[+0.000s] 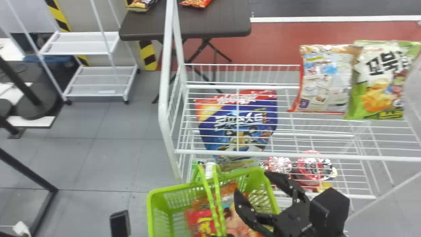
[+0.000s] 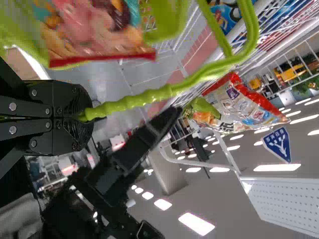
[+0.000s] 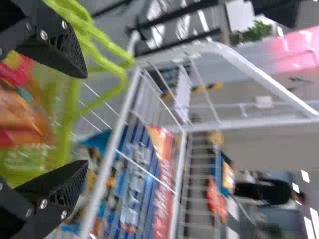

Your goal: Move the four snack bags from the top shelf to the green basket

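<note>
Likely half done: bags (image 1: 204, 221) lie in the green basket (image 1: 150, 205), two snack bags (image 1: 325, 79) wait on the top shelf (image 1: 230, 153); right pincer (image 1: 251, 183) spread, left pincer (image 2: 83, 116) hooking the handle (image 2: 149, 95).

From here I can make out bold black Korean lettering on the green-and-white snack bag (image 1: 378, 82), white Korean lettering on the big blue bag (image 1: 215, 137), and white marks on a blue triangular sign (image 2: 278, 144).

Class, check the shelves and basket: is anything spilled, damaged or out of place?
Nothing stands out; no spill or tear shows. On the top shelf, the red-edged bag and green bag overlap, and the left hand holds the green basket by its handle.
</note>
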`<state>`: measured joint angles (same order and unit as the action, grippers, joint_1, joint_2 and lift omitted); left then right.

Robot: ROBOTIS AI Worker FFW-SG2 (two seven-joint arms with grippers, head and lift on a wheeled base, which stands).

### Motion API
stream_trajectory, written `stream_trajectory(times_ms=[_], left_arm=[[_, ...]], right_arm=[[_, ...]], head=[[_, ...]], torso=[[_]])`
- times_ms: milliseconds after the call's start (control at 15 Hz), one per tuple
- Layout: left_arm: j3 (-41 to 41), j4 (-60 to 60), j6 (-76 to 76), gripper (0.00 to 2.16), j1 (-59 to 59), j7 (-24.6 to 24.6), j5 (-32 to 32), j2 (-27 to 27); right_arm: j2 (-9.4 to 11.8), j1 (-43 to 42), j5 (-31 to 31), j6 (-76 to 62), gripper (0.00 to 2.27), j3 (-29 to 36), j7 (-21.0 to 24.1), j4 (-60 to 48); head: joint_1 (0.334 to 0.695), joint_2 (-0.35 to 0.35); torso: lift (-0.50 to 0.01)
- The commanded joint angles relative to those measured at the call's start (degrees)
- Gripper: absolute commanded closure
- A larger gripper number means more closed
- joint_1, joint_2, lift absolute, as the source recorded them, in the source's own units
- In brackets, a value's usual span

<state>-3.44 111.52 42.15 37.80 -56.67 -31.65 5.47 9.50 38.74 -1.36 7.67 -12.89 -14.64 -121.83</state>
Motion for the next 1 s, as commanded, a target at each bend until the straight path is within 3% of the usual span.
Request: stream_trajectory(times_ms=[0,133,533,933], left_arm=[[0.01,0.01,0.00,1.69,0.00,0.06,0.09,-0.02],[0.01,-0.07,0.00,1.69,-0.09,0.15,0.27,-0.11],[0.01,-0.34,0.00,1.69,-0.62,0.68,0.62,-0.28],[0.10,-0.34,0.18,1.69,-0.71,0.77,0.71,-0.11]], right_arm=[[-0.97,-0.77,0.13,-5.43,0.06,2.08,0.84,0.28],[-2.64,-1.47,0.92,-7.54,0.06,4.54,0.84,0.54],[-3.26,-2.88,3.65,-10.52,0.06,9.46,4.01,1.24],[-4.66,-5.69,3.74,-10.70,0.05,11.31,5.24,4.41]], head=[[0.695,-0.022],[0.695,-0.069],[0.695,-0.180],[0.695,-0.218]], torso=[[0.000],[0.000],[0.000],[0.000]])
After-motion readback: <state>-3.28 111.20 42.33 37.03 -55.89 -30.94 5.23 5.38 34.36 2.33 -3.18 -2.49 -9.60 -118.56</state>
